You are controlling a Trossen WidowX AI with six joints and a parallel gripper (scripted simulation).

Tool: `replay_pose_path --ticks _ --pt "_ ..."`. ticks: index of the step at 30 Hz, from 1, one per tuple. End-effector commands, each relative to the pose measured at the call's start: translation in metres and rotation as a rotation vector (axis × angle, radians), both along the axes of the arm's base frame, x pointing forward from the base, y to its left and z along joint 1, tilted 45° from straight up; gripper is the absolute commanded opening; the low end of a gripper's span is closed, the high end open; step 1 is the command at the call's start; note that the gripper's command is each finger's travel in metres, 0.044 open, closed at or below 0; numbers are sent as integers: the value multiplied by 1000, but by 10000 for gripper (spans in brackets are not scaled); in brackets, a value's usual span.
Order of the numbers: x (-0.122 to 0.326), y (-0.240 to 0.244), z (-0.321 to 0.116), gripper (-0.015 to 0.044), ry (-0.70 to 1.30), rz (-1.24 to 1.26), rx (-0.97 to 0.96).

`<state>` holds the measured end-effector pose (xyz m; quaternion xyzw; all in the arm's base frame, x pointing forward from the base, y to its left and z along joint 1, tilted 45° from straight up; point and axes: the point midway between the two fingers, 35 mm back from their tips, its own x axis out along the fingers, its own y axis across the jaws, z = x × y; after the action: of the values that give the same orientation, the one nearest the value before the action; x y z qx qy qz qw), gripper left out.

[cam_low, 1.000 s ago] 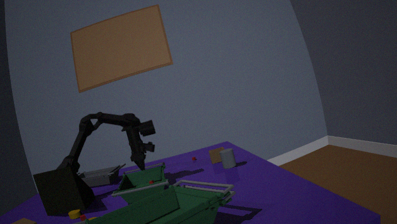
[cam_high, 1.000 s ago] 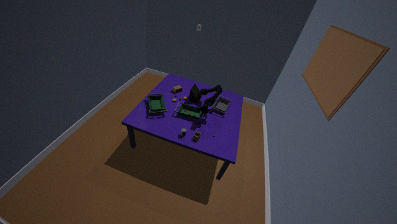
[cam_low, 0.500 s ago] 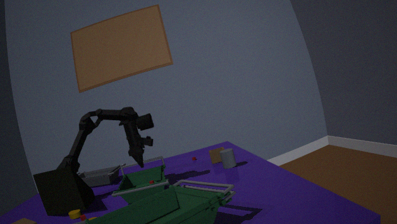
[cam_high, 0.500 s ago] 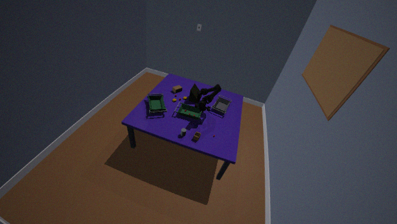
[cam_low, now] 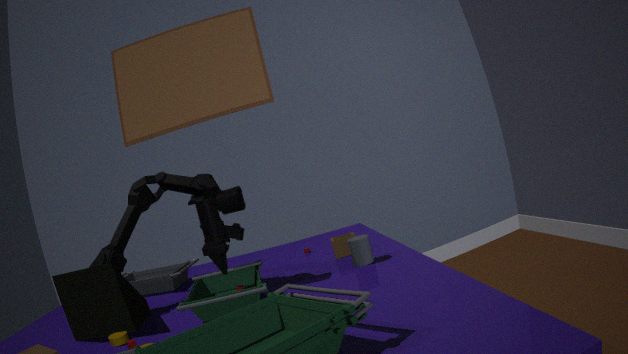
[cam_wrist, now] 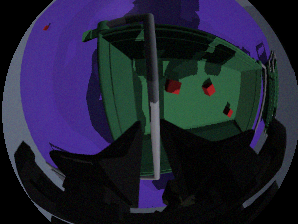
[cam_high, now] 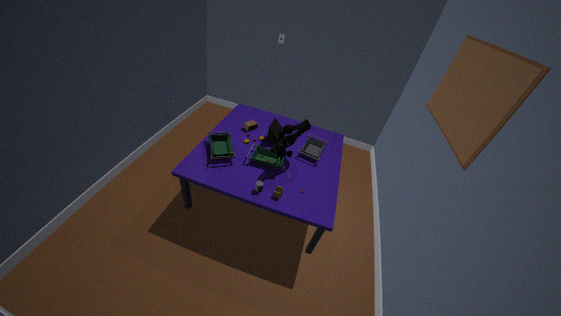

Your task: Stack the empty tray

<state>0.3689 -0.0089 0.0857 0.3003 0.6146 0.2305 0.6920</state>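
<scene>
The loaded green tray (cam_high: 266,159) (cam_low: 220,286) (cam_wrist: 195,114) stands on the table with small red blocks (cam_wrist: 173,86) inside. My gripper (cam_low: 225,272) (cam_wrist: 149,124) is partly open, low over one end of it. One wire bar (cam_wrist: 151,65) of this tray passes between the fingertips with a small gap and stands inward of the tray's end, over the inside. The other wire bar (cam_low: 220,299) (cam_wrist: 263,90) is swung out beyond the far end. The empty green tray (cam_high: 221,145) (cam_low: 225,330) stands apart; the top view shows it at the left. The arm partly hides the loaded tray there.
A grey tray (cam_high: 313,149) (cam_low: 157,281) with wire bars stands on the loaded tray's other side. A grey cylinder (cam_high: 259,187) (cam_low: 361,250) and a tan block (cam_high: 278,192) (cam_low: 342,245) stand near the table's edge. A brown box (cam_high: 250,125) and yellow discs (cam_high: 246,141) (cam_low: 118,338) are near the arm's base.
</scene>
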Motion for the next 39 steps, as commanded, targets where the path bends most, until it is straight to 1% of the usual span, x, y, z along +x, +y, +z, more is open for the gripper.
replay_pose_path --ticks 1,6,8,34,39 --pt "1 -12 15 83 -12 -3 2" --pt "-2 -24 33 83 -11 -3 2" --pt "-2 -20 25 83 -6 -6 2" --pt "-2 -20 25 83 -6 -6 2" --pt "-5 -38 43 83 -6 -5 0"
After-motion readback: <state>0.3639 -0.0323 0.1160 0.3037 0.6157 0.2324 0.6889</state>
